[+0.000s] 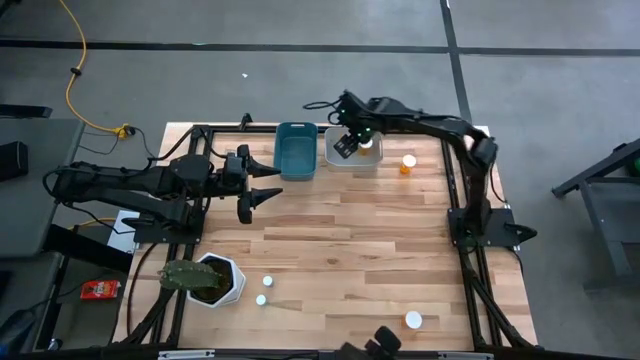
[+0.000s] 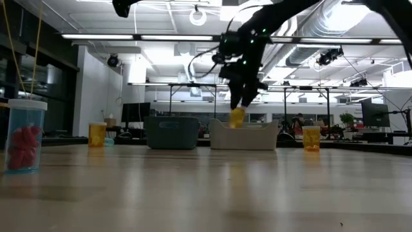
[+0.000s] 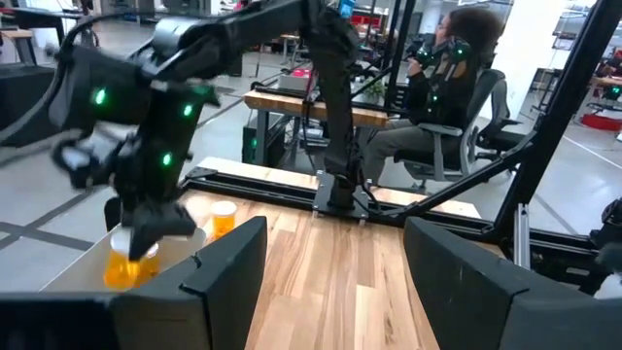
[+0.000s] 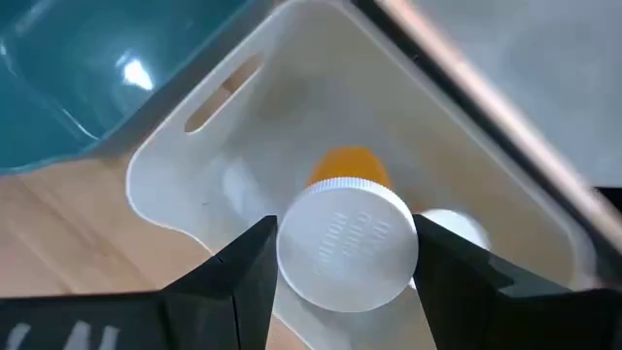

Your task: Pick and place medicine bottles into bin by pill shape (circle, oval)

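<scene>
**Bottle held over the white bin, release pending**

We start at the near edge of the tabletop point(image 1: 380, 250): loose medicine bottles wait there, one white cap near the near-right corner point(image 1: 413, 320) and two more caps point(image 1: 267, 283) just right of the white hexagonal plant pot point(image 1: 222, 282) at the near-left corner. The low view shows another bottle with red contents point(image 2: 24, 137) close to the camera; we cannot match it to a cap from above.

Mid-table, the left gripper point(image 1: 262, 192) waits by the left edge, jaws spread wide and empty.

At the far edge we have the step in hand. The right gripper point(image 1: 346, 143) hangs above the white bin point(image 1: 352, 160), clamped on the white cap of an amber medicine bottle point(image 4: 347, 243). The bottle dangles over the bin's interior, not yet resting on the floor. A second cap already lies inside. We judge this the placing step, mostly done. Next move calls for opening the jaws over the bin, perhaps lowering a little first so the bottle does not bounce out.

The teal bin point(image 1: 296, 148) sits touching or just beside the white one, on its left. One more bottle point(image 1: 408, 163) stands just right of the white bin.

Beyond the table: grey floor, a yellow cable point(image 1: 72, 70), workbenches, ceiling lights, and a seated person point(image 3: 442, 102).
</scene>
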Controlling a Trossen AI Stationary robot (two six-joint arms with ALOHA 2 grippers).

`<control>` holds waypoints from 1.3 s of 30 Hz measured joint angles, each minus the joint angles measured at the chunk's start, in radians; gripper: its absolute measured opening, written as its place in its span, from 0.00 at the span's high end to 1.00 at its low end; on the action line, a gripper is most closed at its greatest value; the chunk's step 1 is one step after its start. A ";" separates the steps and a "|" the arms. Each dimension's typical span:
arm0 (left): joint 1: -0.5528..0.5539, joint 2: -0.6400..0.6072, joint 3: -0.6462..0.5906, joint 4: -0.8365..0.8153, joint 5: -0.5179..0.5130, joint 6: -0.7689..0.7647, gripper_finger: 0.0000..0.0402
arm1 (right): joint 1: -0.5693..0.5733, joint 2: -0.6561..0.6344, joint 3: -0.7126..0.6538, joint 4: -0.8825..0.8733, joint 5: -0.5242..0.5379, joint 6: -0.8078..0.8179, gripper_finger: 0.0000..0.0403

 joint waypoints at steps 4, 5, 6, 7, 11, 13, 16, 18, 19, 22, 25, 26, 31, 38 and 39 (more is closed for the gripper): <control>0.000 0.000 0.000 0.000 -0.001 0.000 0.42 | 0.001 0.063 0.014 -0.018 -0.002 0.049 0.54; 0.000 0.000 0.000 0.000 -0.001 0.000 0.42 | 0.001 0.069 0.014 -0.019 -0.004 0.066 0.54; 0.000 0.000 0.000 0.000 -0.001 0.000 0.42 | 0.001 0.072 0.011 -0.017 -0.004 0.083 0.54; 0.000 0.000 0.000 0.000 -0.001 0.000 0.42 | 0.001 0.073 0.006 -0.016 -0.005 0.100 0.54; 0.000 0.000 0.000 0.000 -0.001 0.000 0.42 | 0.001 0.075 -0.012 -0.017 -0.012 0.123 0.54; 0.000 0.000 0.000 0.000 -0.001 0.000 0.42 | 0.001 0.075 -0.012 -0.016 -0.012 0.124 0.54; 0.000 0.000 0.000 0.000 -0.001 0.000 0.42 | 0.001 0.075 -0.012 -0.015 -0.012 0.134 0.52; 0.000 0.000 0.000 0.000 -0.001 0.000 0.42 | 0.001 0.075 -0.012 -0.009 -0.012 0.139 0.50; 0.000 0.000 0.000 0.000 -0.001 0.000 0.42 | 0.001 0.075 -0.012 -0.008 -0.011 0.140 0.48; 0.000 0.000 0.000 -0.001 -0.001 0.000 0.42 | 0.001 0.075 -0.012 -0.008 -0.011 0.140 0.42; 0.000 0.000 0.000 -0.001 0.000 0.000 0.42 | 0.001 0.075 -0.012 -0.008 -0.011 0.140 0.37; 0.000 0.000 0.000 -0.001 0.000 0.000 0.42 | 0.001 0.075 -0.012 -0.007 -0.011 0.140 0.36; 0.000 0.000 0.000 -0.001 0.000 0.000 0.42 | 0.001 0.073 -0.012 0.007 -0.022 0.129 0.34; 0.000 0.000 0.000 -0.002 0.000 0.000 0.42 | 0.009 -0.061 -0.014 -0.002 -0.020 0.018 0.34; 0.000 0.000 0.000 -0.003 0.000 0.000 0.42 | 0.017 -0.090 -0.014 -0.005 -0.016 0.000 0.34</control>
